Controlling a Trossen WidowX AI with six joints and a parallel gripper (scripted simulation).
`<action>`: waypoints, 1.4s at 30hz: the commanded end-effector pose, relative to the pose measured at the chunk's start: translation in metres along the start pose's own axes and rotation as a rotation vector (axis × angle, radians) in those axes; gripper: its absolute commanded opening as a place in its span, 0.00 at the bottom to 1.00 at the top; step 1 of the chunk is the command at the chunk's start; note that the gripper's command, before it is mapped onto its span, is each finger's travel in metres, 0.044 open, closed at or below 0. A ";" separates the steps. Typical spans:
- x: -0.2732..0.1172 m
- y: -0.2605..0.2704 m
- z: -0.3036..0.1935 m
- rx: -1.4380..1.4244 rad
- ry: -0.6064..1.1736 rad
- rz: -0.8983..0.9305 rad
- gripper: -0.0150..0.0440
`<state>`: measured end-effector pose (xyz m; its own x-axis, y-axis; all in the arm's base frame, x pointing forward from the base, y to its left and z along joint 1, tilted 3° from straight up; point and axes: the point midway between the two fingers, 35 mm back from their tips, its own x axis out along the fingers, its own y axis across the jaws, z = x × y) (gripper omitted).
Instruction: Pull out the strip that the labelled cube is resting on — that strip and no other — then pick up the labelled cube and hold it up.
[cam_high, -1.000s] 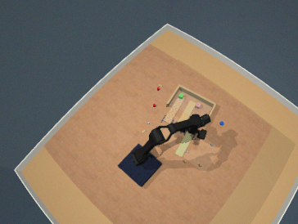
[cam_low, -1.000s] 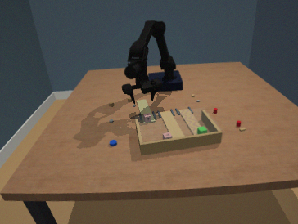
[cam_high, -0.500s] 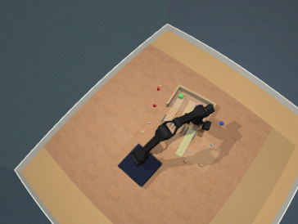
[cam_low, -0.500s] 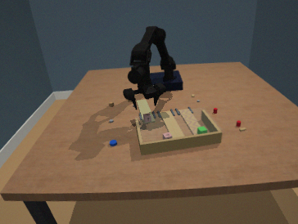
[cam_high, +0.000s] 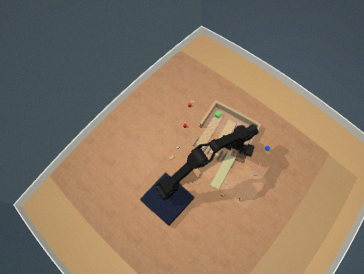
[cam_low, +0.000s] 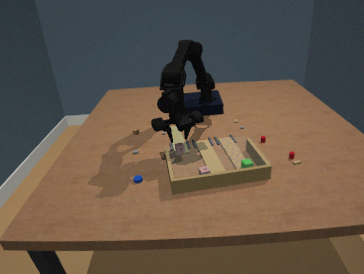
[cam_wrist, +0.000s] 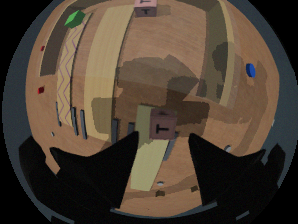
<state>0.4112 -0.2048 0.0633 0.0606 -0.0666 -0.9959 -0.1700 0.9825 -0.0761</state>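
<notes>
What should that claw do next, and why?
Probably lower a little further and close on the labelled cube. The wrist view shows the cube between the spread fingers of the gripper, which grips nothing yet. The cube seems to sit on the pale strip, at the open end of the tray.

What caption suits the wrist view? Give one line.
Open gripper poised over the small pinkish labelled cube on the pale yellow-green strip.
</notes>
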 end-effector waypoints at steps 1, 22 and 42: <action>0.011 0.000 -0.001 0.003 0.013 0.004 0.68; 0.042 0.001 -0.002 0.003 0.013 0.004 0.68; 0.035 0.004 -0.004 0.002 0.007 0.005 0.25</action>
<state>0.4116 -0.2059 0.0244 0.0529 -0.0631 -0.9966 -0.1688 0.9831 -0.0712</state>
